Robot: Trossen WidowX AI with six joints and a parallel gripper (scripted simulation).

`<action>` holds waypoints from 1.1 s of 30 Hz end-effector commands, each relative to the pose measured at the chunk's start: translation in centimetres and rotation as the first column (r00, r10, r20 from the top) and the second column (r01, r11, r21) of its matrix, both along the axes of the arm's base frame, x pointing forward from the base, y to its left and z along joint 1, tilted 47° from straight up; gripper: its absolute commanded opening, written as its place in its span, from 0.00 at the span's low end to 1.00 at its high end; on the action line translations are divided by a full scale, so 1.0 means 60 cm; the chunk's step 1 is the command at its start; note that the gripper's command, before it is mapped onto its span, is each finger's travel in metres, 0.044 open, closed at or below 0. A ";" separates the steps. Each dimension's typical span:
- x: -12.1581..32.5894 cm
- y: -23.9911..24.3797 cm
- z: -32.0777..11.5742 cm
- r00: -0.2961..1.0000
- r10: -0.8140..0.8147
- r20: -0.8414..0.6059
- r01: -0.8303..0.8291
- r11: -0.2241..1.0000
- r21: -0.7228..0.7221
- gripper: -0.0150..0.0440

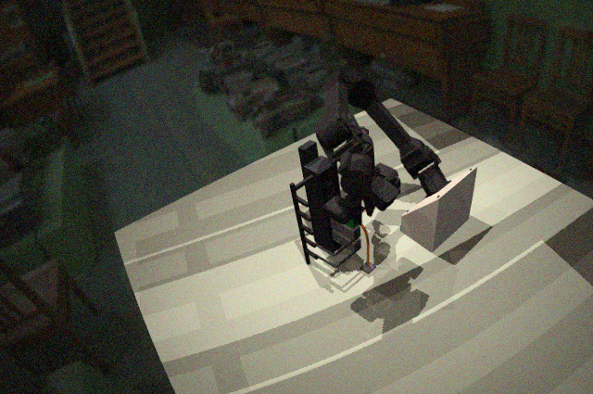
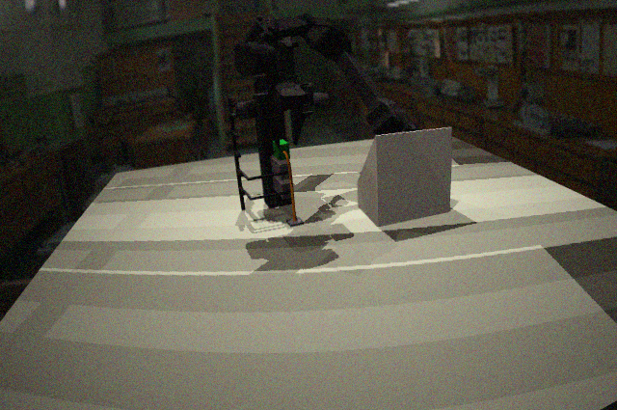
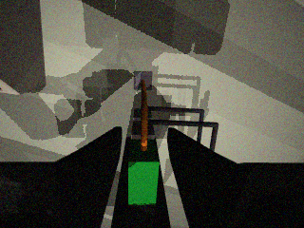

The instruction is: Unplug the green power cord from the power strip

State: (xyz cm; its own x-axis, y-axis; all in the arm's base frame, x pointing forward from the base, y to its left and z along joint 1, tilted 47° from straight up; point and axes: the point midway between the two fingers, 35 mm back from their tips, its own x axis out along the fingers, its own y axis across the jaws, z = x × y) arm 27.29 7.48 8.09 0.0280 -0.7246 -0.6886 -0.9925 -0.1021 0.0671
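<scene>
Your hand hangs over the green plug, pointing down. In the wrist view the two dark fingers stand partly apart, one on each side of the plug, with a gap visible on both sides, so nothing is clamped.

The plug sits partway up the side of the strip, a dark upright block held in a black rack. From the exterior view the plug shows as a small green patch right under the hand (the upper part of the strip is hidden by the arm there). From the top view only a sliver of green shows beneath the wrist.

The cord is orange. It runs from the plug down the strip's side to a small grey base on the worktop.

A grey wedge block stands on the worktop to one side, apart from the rack. The arm reaches over from behind it. The arm's shadow falls on the worktop in front of the rack.
</scene>
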 end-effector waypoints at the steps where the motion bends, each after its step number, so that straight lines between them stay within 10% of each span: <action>1: 0.003 -0.010 0.010 1.000 0.002 -0.001 -0.002 1.000 -0.005 0.53; 33: 0.008 -0.057 0.033 1.000 0.001 -0.001 -0.001 1.000 -0.007 0.53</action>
State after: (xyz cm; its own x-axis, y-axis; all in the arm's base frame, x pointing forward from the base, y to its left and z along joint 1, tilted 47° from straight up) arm 27.78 4.59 10.37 0.0293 -0.7256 -0.6875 -0.9925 -0.1027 0.0661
